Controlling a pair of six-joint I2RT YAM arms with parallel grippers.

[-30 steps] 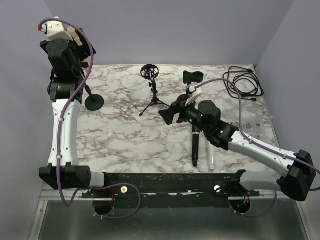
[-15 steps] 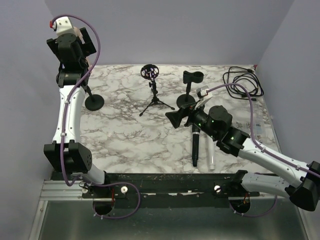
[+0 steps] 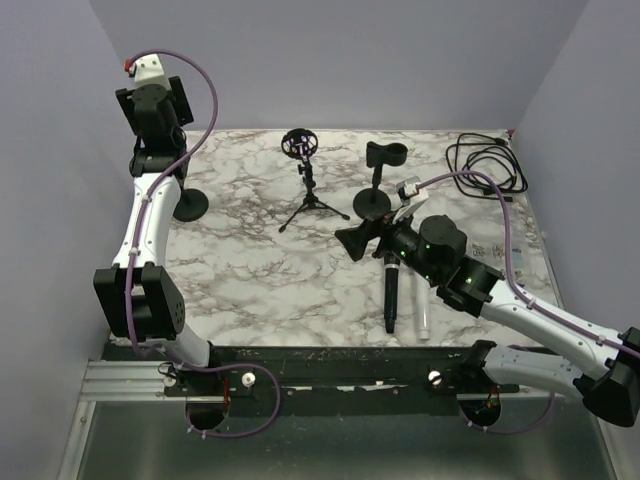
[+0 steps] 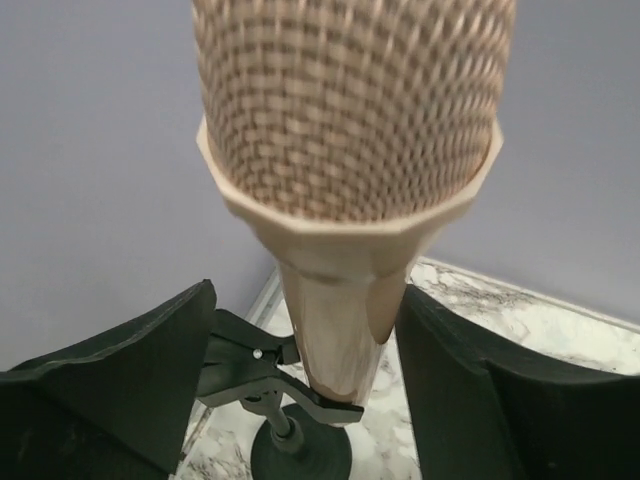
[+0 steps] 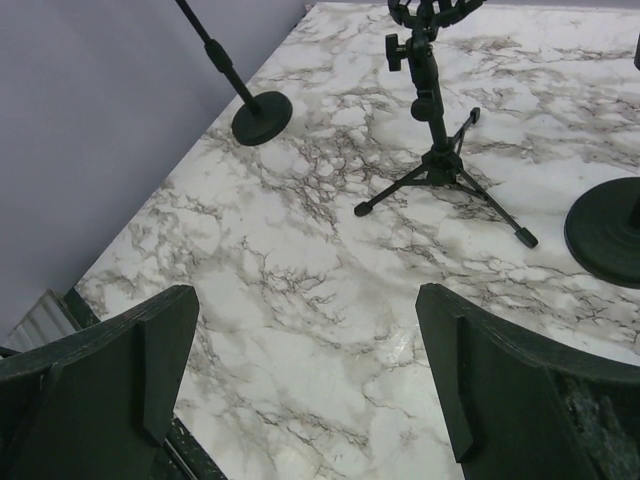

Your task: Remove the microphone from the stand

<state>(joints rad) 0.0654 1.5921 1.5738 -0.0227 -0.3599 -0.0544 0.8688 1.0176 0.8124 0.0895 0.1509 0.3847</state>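
A pale pink-gold microphone point(image 4: 350, 150) with a mesh head stands upright in the black clip point(image 4: 250, 365) of a round-based stand point(image 4: 300, 455). In the left wrist view my left gripper point(image 4: 305, 300) is open around the microphone's body, one finger on each side; the right finger is close to it and the left is apart. In the top view the left gripper point(image 3: 158, 100) is at the far left corner and hides the microphone, above the stand's base point(image 3: 188, 205). My right gripper point(image 3: 352, 240) is open and empty over mid-table point(image 5: 305, 295).
A tripod stand with a shock mount point(image 3: 305, 180) is at the back centre. A second clip stand point(image 3: 378, 180) is to its right. A black microphone point(image 3: 390, 290) and a white one point(image 3: 422, 310) lie under the right arm. A coiled cable point(image 3: 485, 165) lies at the back right.
My left arm has moved down and its gripper now covers the microphone that showed beside it a second ago. My right arm has shifted slightly to the right.
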